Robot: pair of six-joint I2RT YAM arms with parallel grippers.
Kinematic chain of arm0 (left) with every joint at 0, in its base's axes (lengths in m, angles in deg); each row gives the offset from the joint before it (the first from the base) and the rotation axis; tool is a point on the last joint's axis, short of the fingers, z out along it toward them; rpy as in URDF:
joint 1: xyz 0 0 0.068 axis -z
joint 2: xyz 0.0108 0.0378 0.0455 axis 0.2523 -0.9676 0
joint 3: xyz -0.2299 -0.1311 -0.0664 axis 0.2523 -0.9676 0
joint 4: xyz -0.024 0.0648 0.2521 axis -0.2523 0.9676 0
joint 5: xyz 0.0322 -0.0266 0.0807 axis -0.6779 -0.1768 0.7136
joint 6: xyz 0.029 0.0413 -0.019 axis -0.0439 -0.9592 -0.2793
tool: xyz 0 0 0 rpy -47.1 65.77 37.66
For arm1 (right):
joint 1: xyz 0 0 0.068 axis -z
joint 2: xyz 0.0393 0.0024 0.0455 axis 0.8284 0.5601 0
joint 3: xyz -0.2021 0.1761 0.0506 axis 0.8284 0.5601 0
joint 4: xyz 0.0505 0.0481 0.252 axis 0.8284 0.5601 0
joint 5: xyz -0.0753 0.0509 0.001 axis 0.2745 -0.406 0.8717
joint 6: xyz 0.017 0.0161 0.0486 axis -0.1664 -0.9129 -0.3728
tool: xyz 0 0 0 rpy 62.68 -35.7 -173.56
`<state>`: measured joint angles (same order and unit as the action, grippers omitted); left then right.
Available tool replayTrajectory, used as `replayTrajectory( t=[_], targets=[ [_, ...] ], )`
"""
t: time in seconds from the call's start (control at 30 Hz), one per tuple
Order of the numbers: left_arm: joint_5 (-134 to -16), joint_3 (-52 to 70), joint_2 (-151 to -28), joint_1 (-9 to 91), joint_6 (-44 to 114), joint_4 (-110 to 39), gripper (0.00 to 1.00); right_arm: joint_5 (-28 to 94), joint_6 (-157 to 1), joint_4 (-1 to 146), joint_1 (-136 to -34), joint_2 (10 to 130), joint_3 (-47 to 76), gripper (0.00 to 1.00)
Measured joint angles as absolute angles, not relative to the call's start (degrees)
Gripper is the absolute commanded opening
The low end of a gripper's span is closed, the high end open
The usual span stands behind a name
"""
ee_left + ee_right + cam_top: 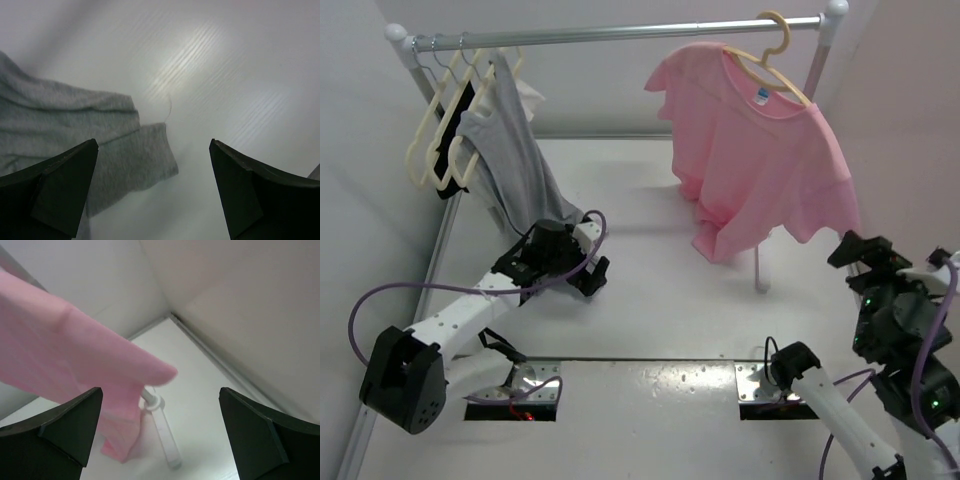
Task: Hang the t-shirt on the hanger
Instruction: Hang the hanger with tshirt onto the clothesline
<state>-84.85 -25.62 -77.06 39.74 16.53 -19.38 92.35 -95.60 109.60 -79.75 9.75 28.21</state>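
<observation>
**Two open grippers, and the pink short-sleeved cloth t-shirt (760,170) hanging by the far right corner**

The pink short-sleeved cloth t-shirt hangs from the peach-beige plastic clothes hanger (767,58). The hanger's curved hook sits over the silver metal rail (620,35) close to its right end, above the far right corner of the white table (650,310). Its thin arms show at the neckline, beside the small blue neck label (762,95). The cloth drapes unevenly, bunched on its left side. The lowest fold drops close to the table, though I cannot tell whether it touches.

Toward the far left corner a gray cloth garment (510,160) hangs from the same rail, next to a bunch of pale cream plastic hangers (430,140). Its lower end reaches the table.

The left gripper (592,272) sits low over the table, left of centre and just beside the gray garment's lower end. In its wrist view the black fingers (55,190) are spread wide with nothing between them.

The right gripper (855,252) is raised near the right edge, below the t-shirt's right sleeve and apart from it. Its fingers (270,440) also stand wide apart and empty. Pink cloth and the rack's white upright post (162,432) lie ahead of them.
</observation>
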Motion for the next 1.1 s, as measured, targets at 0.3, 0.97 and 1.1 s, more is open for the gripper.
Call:
replayTrajectory(
  t=[0.3,0.97,1.1],
  targets=[
    [-81.05,-38.23,-76.91,39.74,16.49,-28.56,1.0,95.11,-115.66,122.98,-79.75,0.22,46.35,1.0],
    [-77.99,-48.54,-75.25,39.74,14.98,-42.24,1.0,101.64,-139.75,135.07,-79.69,0.97,49.15,1.0],
    [-77.59,-48.54,-75.25,39.74,15.02,-42.74,1.0,101.64,-140.01,134.91,-79.69,1.56,49.23,1.0]
  ],
)
